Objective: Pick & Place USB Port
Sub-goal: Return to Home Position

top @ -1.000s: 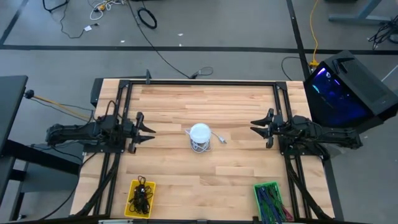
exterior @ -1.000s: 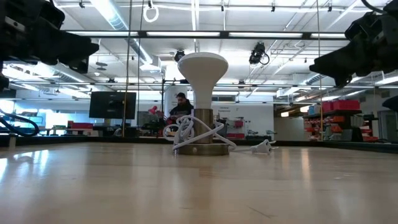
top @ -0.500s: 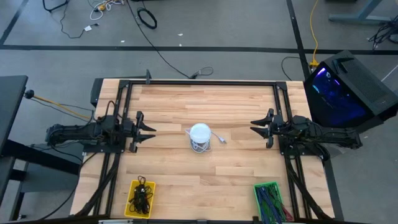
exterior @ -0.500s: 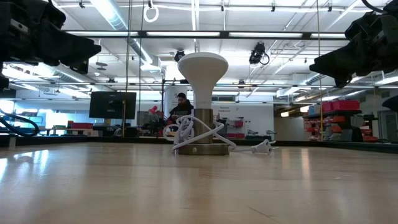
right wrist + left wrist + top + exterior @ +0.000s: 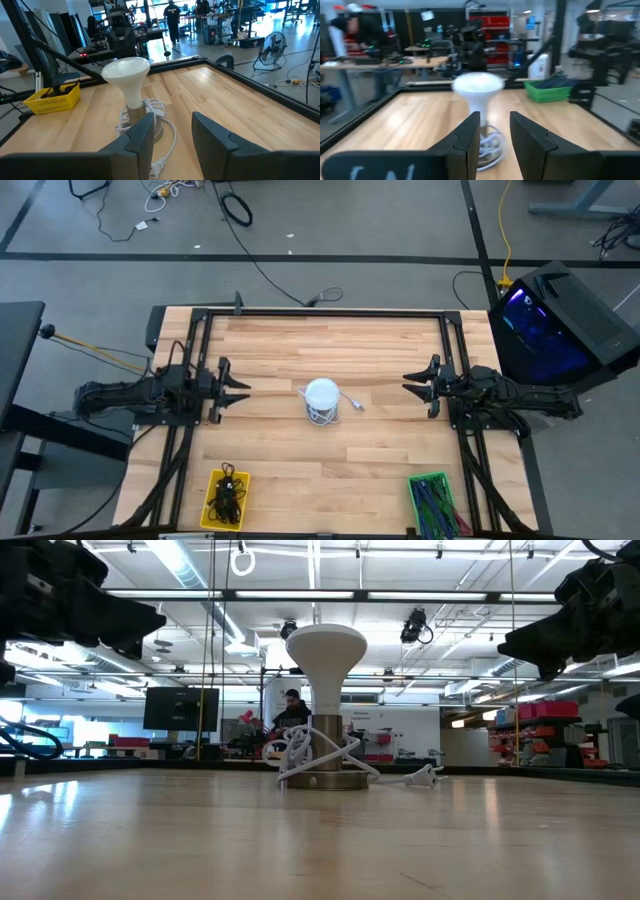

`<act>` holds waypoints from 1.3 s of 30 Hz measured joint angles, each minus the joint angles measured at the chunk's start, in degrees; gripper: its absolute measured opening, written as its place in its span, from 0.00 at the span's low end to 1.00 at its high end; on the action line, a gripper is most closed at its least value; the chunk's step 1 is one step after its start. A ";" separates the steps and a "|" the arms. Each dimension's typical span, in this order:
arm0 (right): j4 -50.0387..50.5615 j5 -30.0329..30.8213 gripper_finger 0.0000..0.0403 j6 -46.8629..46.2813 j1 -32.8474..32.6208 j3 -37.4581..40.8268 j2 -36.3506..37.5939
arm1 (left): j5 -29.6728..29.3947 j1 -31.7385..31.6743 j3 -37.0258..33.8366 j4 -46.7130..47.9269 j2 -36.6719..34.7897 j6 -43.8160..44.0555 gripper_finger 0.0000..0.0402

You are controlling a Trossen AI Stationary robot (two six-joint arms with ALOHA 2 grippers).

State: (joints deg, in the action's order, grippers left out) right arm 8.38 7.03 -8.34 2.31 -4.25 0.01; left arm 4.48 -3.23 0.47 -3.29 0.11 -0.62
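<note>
A white mushroom-shaped lamp (image 5: 321, 393) stands upright on its round base in the middle of the wooden table, with a white cord (image 5: 167, 142) coiled loosely round the base. The cord's small plug end (image 5: 358, 406) lies on the wood beside it. I cannot pick out a USB port anywhere in view. My left gripper (image 5: 243, 394) hovers open at the table's left side, level, pointing at the lamp (image 5: 478, 85). My right gripper (image 5: 407, 383) hovers open at the right side, also level and facing the lamp (image 5: 126, 72).
A yellow bin (image 5: 210, 480) holding black cables sits at the near left corner. A green bin (image 5: 412, 480) holding coloured cables sits at the near right. Black frame rails (image 5: 320, 313) run along the far edge and both sides. Bare wood lies between each gripper and the lamp.
</note>
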 joint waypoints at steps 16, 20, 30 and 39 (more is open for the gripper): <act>0.00 0.00 0.33 0.04 0.00 -0.07 0.00 | -1.60 -1.06 -0.02 -0.19 -0.03 0.00 0.27; -0.01 0.00 0.33 0.13 0.00 -0.07 0.00 | -1.61 -1.09 -0.03 -0.21 -0.08 0.00 0.27; -0.01 0.00 0.33 0.15 0.00 -0.07 0.00 | -1.27 -5.07 -0.04 -0.27 -0.08 0.00 0.27; -0.02 0.00 0.33 0.11 0.00 -0.07 0.00 | -1.73 -3.47 -0.04 -0.31 -0.08 0.00 0.27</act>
State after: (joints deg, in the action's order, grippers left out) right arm 8.36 7.03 -8.23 2.31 -4.32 0.01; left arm 2.76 -6.70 0.43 -3.60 0.03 -0.62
